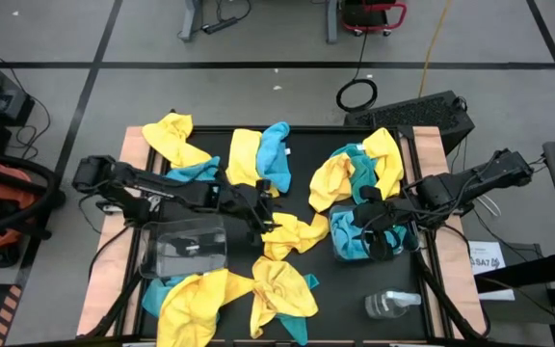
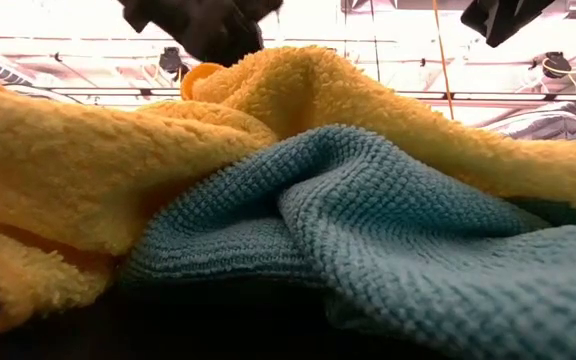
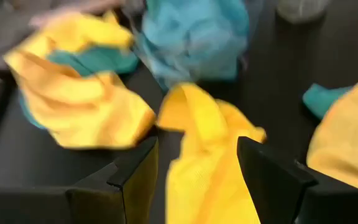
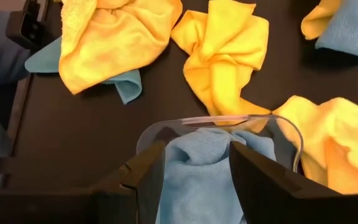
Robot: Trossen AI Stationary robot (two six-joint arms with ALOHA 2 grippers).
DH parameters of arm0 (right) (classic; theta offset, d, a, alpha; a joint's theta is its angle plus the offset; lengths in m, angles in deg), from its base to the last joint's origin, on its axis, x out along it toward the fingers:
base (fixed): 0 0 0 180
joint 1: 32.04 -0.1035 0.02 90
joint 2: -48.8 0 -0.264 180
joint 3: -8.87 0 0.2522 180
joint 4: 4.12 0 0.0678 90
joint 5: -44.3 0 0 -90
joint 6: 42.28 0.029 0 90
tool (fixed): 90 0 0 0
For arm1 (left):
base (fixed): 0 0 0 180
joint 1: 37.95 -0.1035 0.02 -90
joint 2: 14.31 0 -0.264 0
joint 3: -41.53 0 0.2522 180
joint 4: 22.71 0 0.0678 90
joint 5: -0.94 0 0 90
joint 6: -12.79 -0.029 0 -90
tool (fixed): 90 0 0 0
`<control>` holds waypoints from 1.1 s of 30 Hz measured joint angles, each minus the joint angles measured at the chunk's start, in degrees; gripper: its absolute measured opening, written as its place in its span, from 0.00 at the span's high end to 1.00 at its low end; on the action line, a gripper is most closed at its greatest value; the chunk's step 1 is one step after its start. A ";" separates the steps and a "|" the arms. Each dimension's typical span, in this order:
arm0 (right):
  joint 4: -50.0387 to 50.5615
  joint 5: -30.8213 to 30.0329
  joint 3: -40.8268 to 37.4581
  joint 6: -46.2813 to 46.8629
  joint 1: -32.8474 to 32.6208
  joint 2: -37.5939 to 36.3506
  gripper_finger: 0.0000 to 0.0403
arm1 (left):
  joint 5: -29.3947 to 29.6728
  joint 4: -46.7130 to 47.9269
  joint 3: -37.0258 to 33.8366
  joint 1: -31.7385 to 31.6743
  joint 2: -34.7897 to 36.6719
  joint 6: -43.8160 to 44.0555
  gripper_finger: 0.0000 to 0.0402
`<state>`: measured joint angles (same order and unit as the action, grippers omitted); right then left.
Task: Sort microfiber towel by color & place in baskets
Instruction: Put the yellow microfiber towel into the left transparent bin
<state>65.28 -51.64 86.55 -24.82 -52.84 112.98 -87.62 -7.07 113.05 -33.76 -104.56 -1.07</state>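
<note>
Towels lie scattered over the table point(image 1: 123, 280); a yellow towel point(image 1: 292, 234) sits at centre, between the left gripper's point(image 1: 258, 214) parted fingers, not yet pinched. Soft, light and limp (judged), it should lift best by a raised fold. Right gripper point(image 1: 379, 231) hangs spread over the right basket point(image 1: 340, 253), blue towel point(image 4: 194, 171) between its fingers, grip uncertain. Left basket point(image 1: 186, 246) stands empty. Bottle point(image 1: 390, 305) near the front edge; open room is scarce.
</note>
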 joint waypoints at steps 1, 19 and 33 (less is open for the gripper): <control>-0.17 -0.12 0.00 -0.41 0.00 0.01 0.58 | -0.10 -0.11 1.10 0.00 -1.63 -0.01 0.44; -1.54 -0.28 0.00 -0.36 0.00 0.00 0.58 | -6.94 8.89 12.70 -1.28 -20.28 -0.19 0.44; -3.08 -0.53 -0.04 -1.14 0.00 0.04 0.58 | -5.90 11.53 16.29 -1.40 -25.96 -0.56 0.70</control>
<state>62.20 -52.17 86.51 -25.95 -52.84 113.02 -93.52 4.47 129.34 -35.16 -130.53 -1.63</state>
